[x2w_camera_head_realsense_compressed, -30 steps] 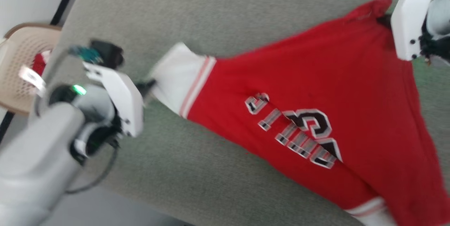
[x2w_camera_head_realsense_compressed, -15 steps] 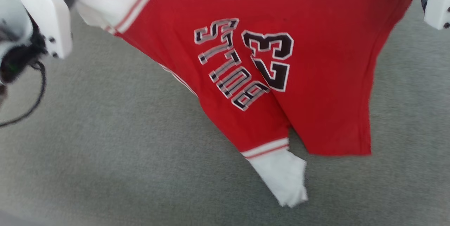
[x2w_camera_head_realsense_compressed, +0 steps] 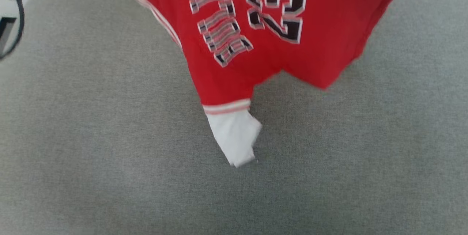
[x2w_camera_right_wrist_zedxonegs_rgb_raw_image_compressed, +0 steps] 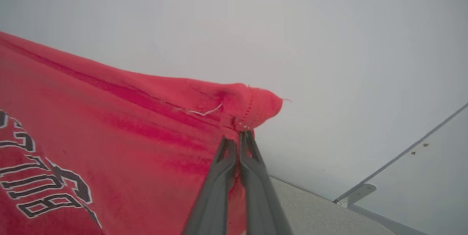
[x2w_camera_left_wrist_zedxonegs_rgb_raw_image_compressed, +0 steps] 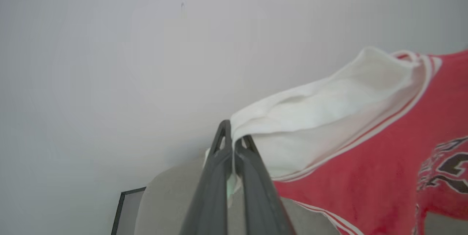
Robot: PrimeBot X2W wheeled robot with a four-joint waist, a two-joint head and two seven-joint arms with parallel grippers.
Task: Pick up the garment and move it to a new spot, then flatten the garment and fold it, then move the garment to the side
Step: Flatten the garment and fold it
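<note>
Treat the garment [x2w_camera_head_realsense_compressed: 329,26] as light and limp: left fingers [x2w_camera_left_wrist_zedxonegs_rgb_raw_image_compressed: 214,184] pinch its white sleeve [x2w_camera_left_wrist_zedxonegs_rgb_raw_image_compressed: 329,110], right fingers [x2w_camera_right_wrist_zedxonegs_rgb_raw_image_compressed: 256,184] its red corner [x2w_camera_right_wrist_zedxonegs_rgb_raw_image_compressed: 256,107].

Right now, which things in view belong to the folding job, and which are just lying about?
Job in hand:
- garment, held up between the grippers
- left gripper, shut on its white sleeve
- right gripper, shut on a red corner

Just there:
- grey padded surface below
- pale wall behind
</note>
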